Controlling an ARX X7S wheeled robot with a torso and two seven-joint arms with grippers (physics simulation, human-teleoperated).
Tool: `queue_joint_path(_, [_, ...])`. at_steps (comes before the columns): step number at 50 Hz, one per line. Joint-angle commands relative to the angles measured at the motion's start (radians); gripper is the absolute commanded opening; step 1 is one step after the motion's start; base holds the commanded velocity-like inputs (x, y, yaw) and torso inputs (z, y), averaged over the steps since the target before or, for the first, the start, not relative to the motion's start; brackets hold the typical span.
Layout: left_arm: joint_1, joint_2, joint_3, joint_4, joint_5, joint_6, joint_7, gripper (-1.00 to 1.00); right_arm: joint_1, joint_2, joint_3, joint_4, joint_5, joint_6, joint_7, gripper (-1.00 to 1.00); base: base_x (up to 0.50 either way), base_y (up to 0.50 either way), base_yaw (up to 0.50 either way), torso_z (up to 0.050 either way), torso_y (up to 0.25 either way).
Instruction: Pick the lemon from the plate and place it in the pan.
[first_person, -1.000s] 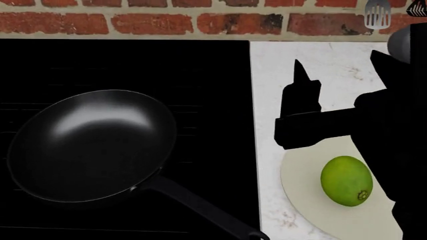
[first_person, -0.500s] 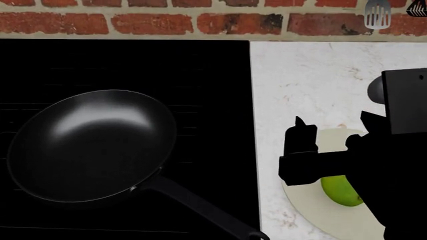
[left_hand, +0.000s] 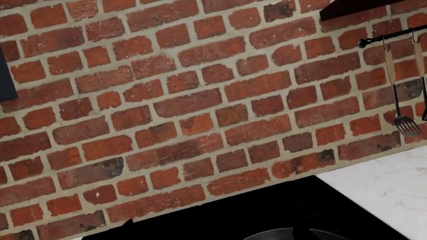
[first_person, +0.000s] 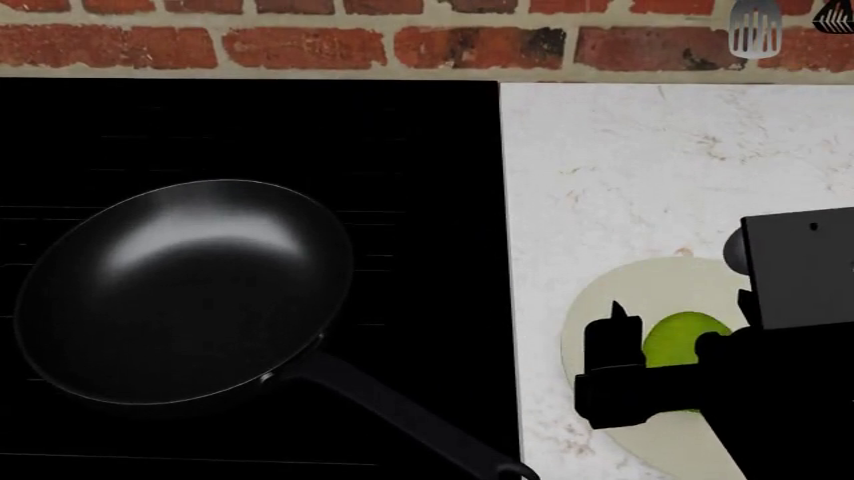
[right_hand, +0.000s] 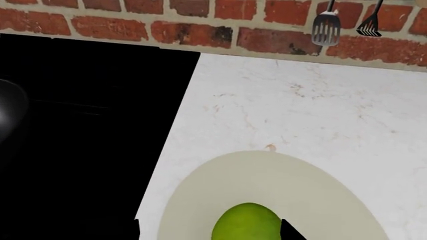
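With the right gripper (first_person: 650, 350) open astride the lemon (first_person: 683, 338) on the plate (first_person: 650, 285), jaws gripping nothing, an off-centre squeeze could roll it across the bench.

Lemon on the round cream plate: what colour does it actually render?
Yellow-green, lime-like; the small oval lemon shows best in the right wrist view, on the plate.

My right gripper (first_person: 650, 352) has come down onto the plate (first_person: 638, 285)
It moved from beyond the plate toward me and lower; my fingers now flank the lemon (first_person: 681, 337), hiding its near half
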Motion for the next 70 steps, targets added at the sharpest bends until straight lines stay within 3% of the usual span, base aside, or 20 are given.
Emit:
queue_joint_path(1, [0.006, -0.007, -0.019, 0.005, -0.048, -0.004, -0.026, 1.0, 0.002, 0.01, -0.048, 0.03, -0.031, -0.019, -0.023, 1.0, 0.0, 0.0, 0.0, 0.0, 0.0])
queue_joint_path(26, [-0.001, -0.034, -0.019, -0.005, -0.116, 0.01, -0.075, 1.0, 0.077, 0.04, -0.205, 0.156, -0.163, -0.078, -0.113, 1.0, 0.0, 0.0, 0.0, 0.0, 0.0])
queue_joint_path(70, [-0.018, -0.086, -0.046, -0.011, -0.294, 0.008, -0.186, 1.0, 0.069, 0.041, -0.321, 0.335, -0.279, -0.183, -0.192, 1.0, 0.0, 0.0, 0.0, 0.0, 0.0])
